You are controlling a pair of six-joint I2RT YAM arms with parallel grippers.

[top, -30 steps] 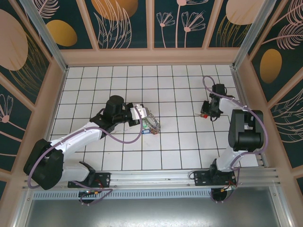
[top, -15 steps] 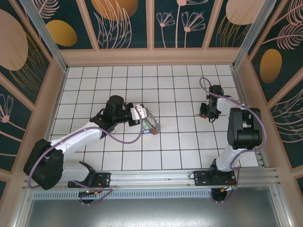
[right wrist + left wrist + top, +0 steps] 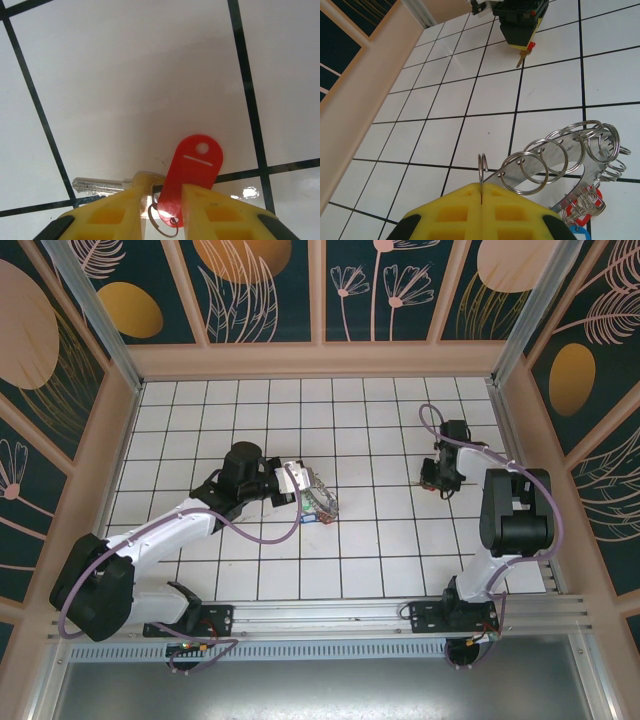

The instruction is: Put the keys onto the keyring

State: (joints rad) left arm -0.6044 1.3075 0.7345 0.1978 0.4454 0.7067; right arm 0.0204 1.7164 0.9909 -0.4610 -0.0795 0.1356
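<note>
- On your left, the left gripper (image 3: pixel 481 192) stays clenched on one small loop (image 3: pixel 481 165) of the keyring (image 3: pixel 555 152) and holds it tilted. Red and blue tagged keys (image 3: pixel 581 212) already hang from it.
- Over on your right, the right gripper (image 3: pixel 162 200) is still part open around the red-tagged key (image 3: pixel 192 167). In the last second it has edged slightly toward the keyring, but it remains well apart.
- You probably still have that gap to close before threading.
</note>
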